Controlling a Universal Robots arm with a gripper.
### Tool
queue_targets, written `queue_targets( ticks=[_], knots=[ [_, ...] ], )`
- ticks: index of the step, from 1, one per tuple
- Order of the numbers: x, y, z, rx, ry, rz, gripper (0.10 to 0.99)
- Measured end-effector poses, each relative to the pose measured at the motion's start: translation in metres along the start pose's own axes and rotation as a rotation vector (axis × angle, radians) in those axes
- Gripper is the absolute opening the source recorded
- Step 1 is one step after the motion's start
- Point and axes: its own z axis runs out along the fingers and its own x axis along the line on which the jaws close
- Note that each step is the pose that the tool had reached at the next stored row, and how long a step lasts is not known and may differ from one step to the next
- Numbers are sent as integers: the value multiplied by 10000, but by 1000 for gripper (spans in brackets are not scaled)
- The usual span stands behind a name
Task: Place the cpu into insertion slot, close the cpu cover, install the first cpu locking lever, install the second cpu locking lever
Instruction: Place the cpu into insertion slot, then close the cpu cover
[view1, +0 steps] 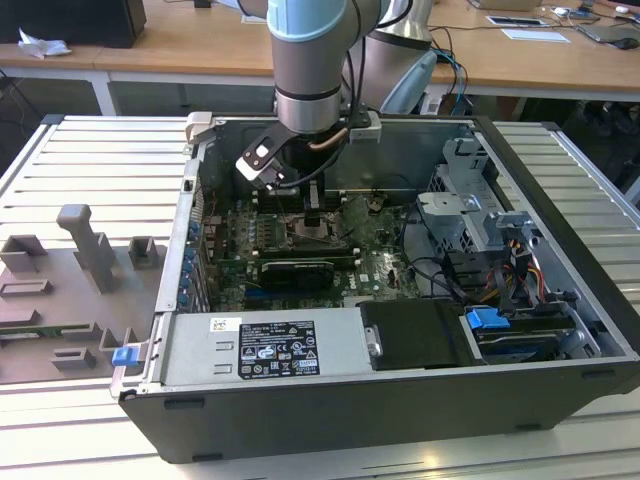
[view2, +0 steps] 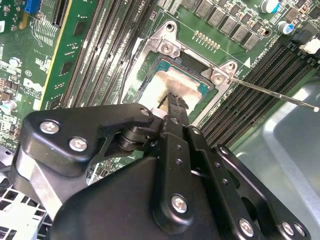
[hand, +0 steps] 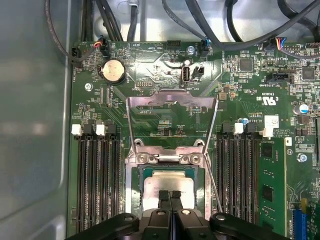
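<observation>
the tool (hand: 169, 194) is seen with its two fingertips drawn together, nothing gripped between them, the tips set on or just above the pale face of the cpu (hand: 166, 179); contact cannot be told for certain. the cpu is lying within the insertion slot (hand: 132, 186), and the cpu cover (hand: 172, 99) is tilted up on its hinge, not yet closed.

a skewed chip is judged the main risk: if pressure is applied off centre, or the tips are dragged sideways, the cpu could be tilted in the slot and its contacts damaged. the thin locking lever (view2: 272, 93), standing out free beside the slot, could be caught by the tool's black linkage. the memory slots (hand: 97, 182) flanking the slot leave little room for sideways error.

the motherboard (hand: 150, 70) is lying flat inside an open computer case (view1: 555, 190), which is resting on a ribbed metal worktop (view1: 100, 160). a grey fixture block (view1: 85, 250) is set at the exterior view's left, and wooden desks (view1: 520, 65) are seen behind.
</observation>
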Motion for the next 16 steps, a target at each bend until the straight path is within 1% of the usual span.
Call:
queue_targets(
  ticks=[7,10,16],
  knots=[
    [0,1,-16,8,0,0,106],
    [0,3,-41,12,-1,1,106],
    [1,7,-84,13,33,3,106]
  ],
)
